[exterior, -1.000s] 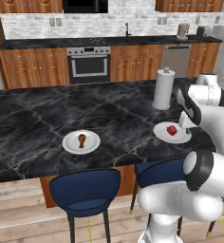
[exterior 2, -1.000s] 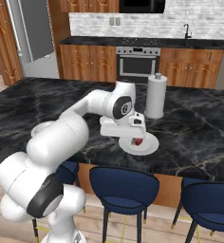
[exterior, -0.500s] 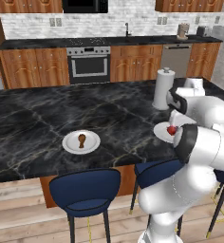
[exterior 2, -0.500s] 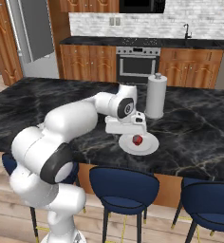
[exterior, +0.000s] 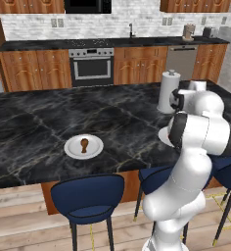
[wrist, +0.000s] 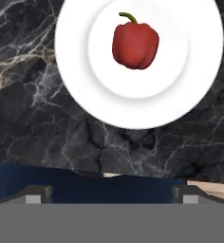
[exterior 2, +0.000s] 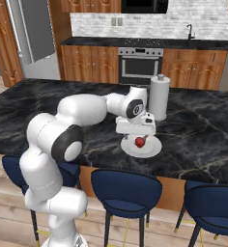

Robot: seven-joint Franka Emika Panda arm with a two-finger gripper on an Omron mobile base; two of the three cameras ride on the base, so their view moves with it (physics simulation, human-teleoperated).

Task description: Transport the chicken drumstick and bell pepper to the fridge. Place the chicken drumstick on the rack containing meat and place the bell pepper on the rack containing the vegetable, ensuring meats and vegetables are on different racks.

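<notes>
Bell pepper (wrist: 135,43) sits on white plate (wrist: 80,95), beyond the spread, empty jaws.

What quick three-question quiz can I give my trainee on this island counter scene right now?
1. True or false: the bell pepper lies on a white plate.
2. What stands on the counter just behind the pepper's plate in the right base view?
A. a kettle
B. a paper towel roll
C. a pot
3. Fill in: the chicken drumstick lies on its own ___ on the black marble counter.

Key:
1. True; the hand hangs above the pepper with its fingertips spread wide apart in the hand view, gripping nothing.
2. B
3. plate
</notes>
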